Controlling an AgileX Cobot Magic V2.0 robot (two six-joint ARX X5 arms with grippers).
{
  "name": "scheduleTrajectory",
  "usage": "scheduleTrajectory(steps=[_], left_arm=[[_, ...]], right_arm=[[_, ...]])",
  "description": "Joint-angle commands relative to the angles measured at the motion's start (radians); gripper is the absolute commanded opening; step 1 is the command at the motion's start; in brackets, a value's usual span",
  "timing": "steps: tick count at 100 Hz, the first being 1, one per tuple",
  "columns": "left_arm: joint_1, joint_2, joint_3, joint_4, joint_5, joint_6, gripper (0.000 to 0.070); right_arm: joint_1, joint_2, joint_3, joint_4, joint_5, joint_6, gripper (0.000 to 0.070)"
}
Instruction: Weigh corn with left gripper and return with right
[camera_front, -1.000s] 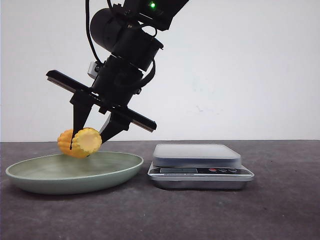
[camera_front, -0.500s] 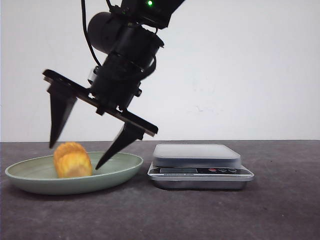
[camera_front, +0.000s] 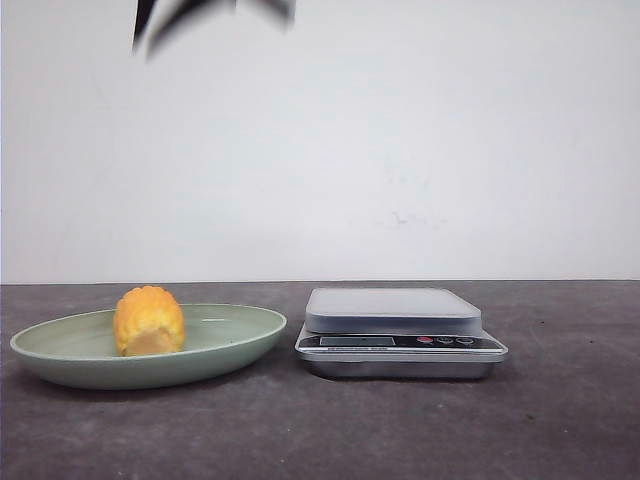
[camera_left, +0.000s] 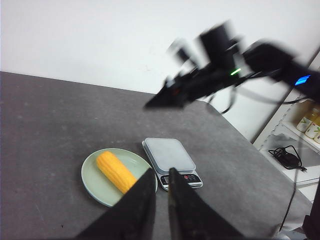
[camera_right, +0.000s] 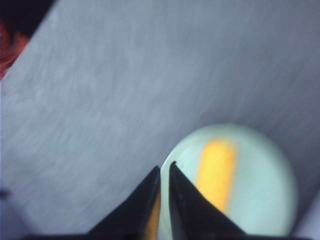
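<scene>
The corn (camera_front: 148, 318), a short yellow-orange cob, lies on its side in the pale green plate (camera_front: 60, 355) at the left. The silver scale (camera_front: 392, 305) stands right of the plate with nothing on its platform. My right gripper (camera_right: 165, 166) is raised high over the plate; its fingers are close together and empty. It shows only as a dark blur at the top of the front view (camera_front: 200, 15). My left gripper (camera_left: 161, 171) is high and back from the table, its fingers nearly touching and empty. The left wrist view shows the corn (camera_left: 116, 171), plate (camera_left: 92, 180) and scale (camera_left: 167, 152).
The table is dark grey with a white wall behind it. The right arm (camera_left: 215, 80) hangs blurred above the scale in the left wrist view. A shelf with bottles (camera_left: 310, 122) and a cable stands past the table's right edge.
The right gripper opened and let the corn go onto the plate, then rose fast almost out of the front view and closed its fingers. The corn now rests in the plate.
</scene>
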Motion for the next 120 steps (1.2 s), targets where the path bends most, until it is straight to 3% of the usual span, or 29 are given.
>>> scheduleTrajectory(steps=[1, 13, 24, 44, 59, 70, 93, 100, 120], left_arm=[[-0.004, -0.003, 0.014, -0.045, 0.002, 0.024, 0.0001], [-0.004, -0.003, 0.014, -0.045, 0.002, 0.040, 0.0002], [-0.004, -0.003, 0.014, -0.045, 0.002, 0.040, 0.0001], [-0.004, -0.003, 0.014, -0.045, 0.002, 0.040, 0.0002], [-0.004, -0.003, 0.014, -0.045, 0.002, 0.072, 0.0001], [-0.004, -0.003, 0.014, -0.045, -0.012, 0.088, 0.0002], [-0.005, -0.003, 0.014, -0.045, -0.017, 0.085, 0.0002], [-0.004, -0.003, 0.016, -0.045, -0.017, 0.085, 0.0001], [-0.005, -0.003, 0.017, -0.045, -0.017, 0.085, 0.0001]], right_arm=[[0.078, -0.036, 0.037, 0.007, 0.206, -0.206, 0.0004], [0.186, -0.131, 0.037, 0.025, 0.355, -0.328, 0.0005], [0.255, -0.204, 0.037, -0.004, 0.423, -0.384, 0.0005], [0.270, -0.333, 0.032, -0.090, 0.516, -0.389, 0.0005], [0.185, -0.425, -0.011, -0.072, 0.491, -0.403, 0.0006], [0.101, -0.508, -0.111, 0.011, 0.367, -0.478, 0.0006], [-0.054, -0.748, -0.564, 0.418, 0.188, -0.517, 0.0006], [-0.091, -0.828, -0.734, 0.536, 0.183, -0.532, 0.0006], [-0.163, -0.990, -1.053, 0.700, 0.209, -0.531, 0.0006]])
